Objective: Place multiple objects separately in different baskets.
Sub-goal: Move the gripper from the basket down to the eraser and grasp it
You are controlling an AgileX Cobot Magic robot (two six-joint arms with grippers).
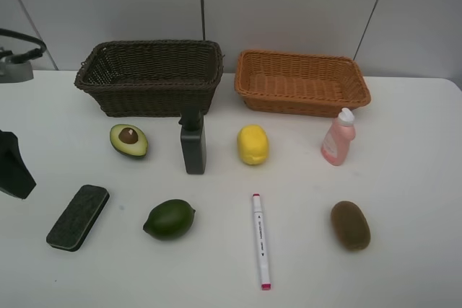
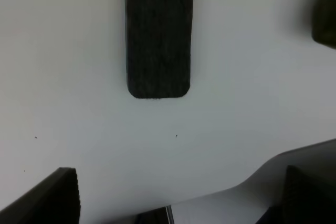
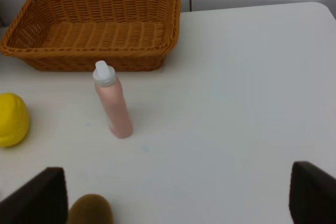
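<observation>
Showing a dark brown basket [image 1: 148, 99] and an orange basket [image 1: 299, 102] at upper centre, with avocado [image 1: 128, 140], dark bottle [image 1: 193, 146], lemon [image 1: 253, 144], pink bottle [image 1: 338, 141], eraser [image 1: 78, 217], lime [image 1: 169, 219], marker [image 1: 260, 239] and kiwi [image 1: 350, 225] on the desk [image 1: 411, 178] below, left gripper [image 2: 181, 187] and right gripper [image 3: 178, 187] both spread apart.

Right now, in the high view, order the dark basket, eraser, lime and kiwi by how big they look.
1. Dark basket, clearly the largest.
2. Eraser.
3. Lime and kiwi: they look about alike, so I won't rank one over the other.
</observation>
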